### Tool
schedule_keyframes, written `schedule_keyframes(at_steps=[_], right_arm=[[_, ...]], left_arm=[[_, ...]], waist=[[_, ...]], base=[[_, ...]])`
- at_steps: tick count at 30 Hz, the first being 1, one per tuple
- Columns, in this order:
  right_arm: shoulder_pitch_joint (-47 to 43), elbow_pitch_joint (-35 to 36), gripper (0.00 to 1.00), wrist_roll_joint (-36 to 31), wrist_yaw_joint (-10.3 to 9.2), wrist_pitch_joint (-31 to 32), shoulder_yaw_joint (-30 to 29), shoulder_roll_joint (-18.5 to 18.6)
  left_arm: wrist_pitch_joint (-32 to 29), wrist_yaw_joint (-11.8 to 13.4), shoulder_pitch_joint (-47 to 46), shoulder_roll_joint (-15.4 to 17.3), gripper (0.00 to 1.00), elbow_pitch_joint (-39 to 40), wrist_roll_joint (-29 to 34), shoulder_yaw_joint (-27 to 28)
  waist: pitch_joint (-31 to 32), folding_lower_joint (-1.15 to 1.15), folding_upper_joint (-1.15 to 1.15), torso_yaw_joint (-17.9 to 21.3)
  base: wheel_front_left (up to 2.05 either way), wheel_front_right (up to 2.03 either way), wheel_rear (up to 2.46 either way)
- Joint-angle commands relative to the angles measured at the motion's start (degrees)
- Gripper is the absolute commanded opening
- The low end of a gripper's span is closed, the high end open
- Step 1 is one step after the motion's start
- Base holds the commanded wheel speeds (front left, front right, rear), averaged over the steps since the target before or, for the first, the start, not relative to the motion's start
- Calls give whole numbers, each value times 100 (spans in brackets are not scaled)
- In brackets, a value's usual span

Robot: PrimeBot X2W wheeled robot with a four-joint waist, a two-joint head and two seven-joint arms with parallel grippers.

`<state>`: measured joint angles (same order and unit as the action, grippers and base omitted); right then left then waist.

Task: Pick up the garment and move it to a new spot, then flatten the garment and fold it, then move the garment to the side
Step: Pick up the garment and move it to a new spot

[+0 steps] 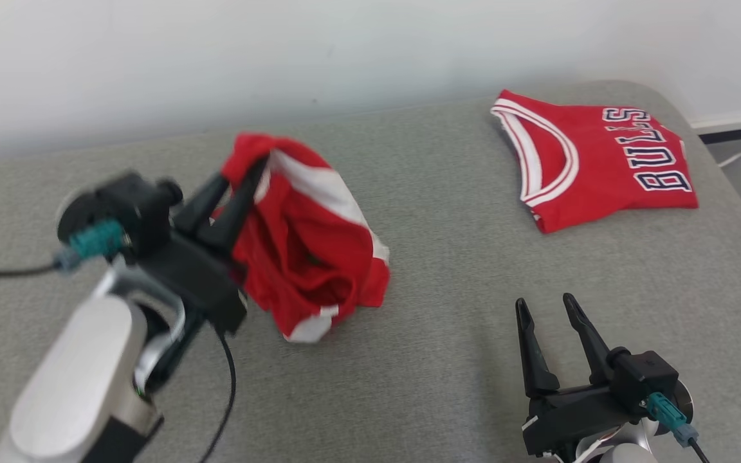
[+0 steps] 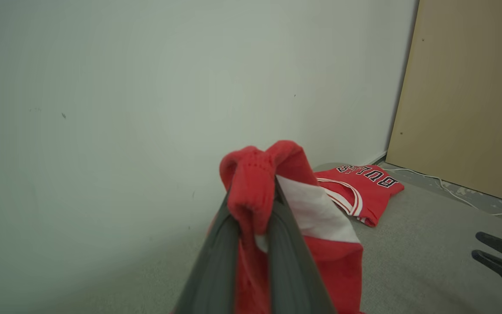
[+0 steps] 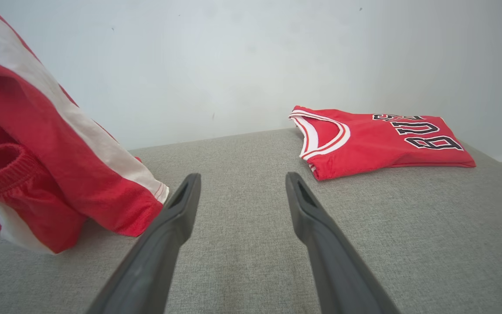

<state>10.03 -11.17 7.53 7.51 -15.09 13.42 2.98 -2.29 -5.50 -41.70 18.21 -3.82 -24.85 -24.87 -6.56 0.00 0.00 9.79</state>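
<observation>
While the garment, a pair of red shorts with a white side stripe, hangs bunched from the left gripper, the task looks to be in its first step. The pick-up is made, but the shorts are not yet set down in a new spot, and flattening, folding and moving aside are all left to do. The left jaws are clamped on a fold of what looks like the ribbed waistband, which pokes up between and over the two fingertips in the left wrist view. The rest of the cloth drops away below and to the right of the fingers, crumpled, with its lowest hem at or just above the grey padded surface; whether it touches cannot be told. The right gripper holds nothing, its jaws spread wide over bare fabric at the front right, and the shorts sit off to its left, apart from its fingers. A red jersey lettered BULLS lies folded flat near the far right corner, well apart from both grippers, and it is probably not the piece being worked.
</observation>
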Motion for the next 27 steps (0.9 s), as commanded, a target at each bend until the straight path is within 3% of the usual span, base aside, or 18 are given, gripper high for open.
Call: schedule_keyframes(at_steps=[1,12,21,27], right_arm=[[20,-7,100,-54,-5,-6,10,-12],[43,-46,100,-73,-5,-6,11,92],[76,-89,100,-32,-5,-6,59,112],[75,-126,100,29,-5,-6,112,112]], left_arm=[[91,43,329,30,0,27,-10,-67],[800,244,1497,-254,0,-333,-172,-205],[1167,386,1506,-62,0,-934,65,-157],[1350,385,1560,-80,0,-1474,-96,-37]], waist=[[-40,0,0,-210],[-90,0,0,-738],[-92,0,0,-930],[-86,0,0,-919]], base=[[0,0,0],[0,0,0],[0,0,0],[0,0,0]])
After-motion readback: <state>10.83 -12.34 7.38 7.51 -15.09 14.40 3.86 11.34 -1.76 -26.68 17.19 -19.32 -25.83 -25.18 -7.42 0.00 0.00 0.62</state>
